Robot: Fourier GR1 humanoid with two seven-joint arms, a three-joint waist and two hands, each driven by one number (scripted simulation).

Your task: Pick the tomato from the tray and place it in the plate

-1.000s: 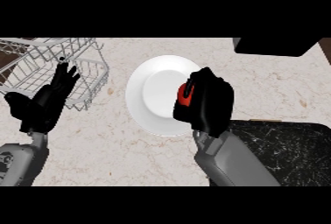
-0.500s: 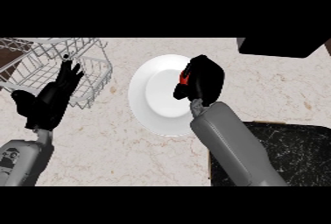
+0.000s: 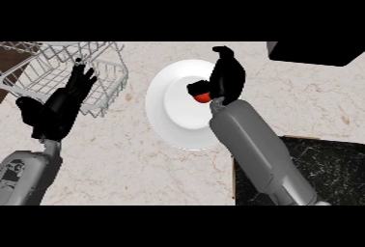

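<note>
Head view shows the right hand point(image 3: 228, 79) over the middle of the frame, above the right part of a white plate point(image 3: 171, 120). It has opened, its thumb out to the left and its fingers reaching up away from the tomato point(image 3: 204, 97), which sits under the palm at the hand's lower left side. Only a small red patch of the tomato shows. The rest is hidden by the hand, so which way it points and how its long axis lies cannot be told. The patch lies over the plate's inner well, right of its centre; whether it touches the plate cannot be told.

At the upper left stands a wire tray point(image 3: 107, 62) on the pale stone bench point(image 3: 143, 164). The left hand point(image 3: 61, 103) rests at the left of the frame, fingers spread and straight, pointing up over the tray's lower edge and holding nothing. A dark slab point(image 3: 328, 164) fills the lower right corner.
</note>
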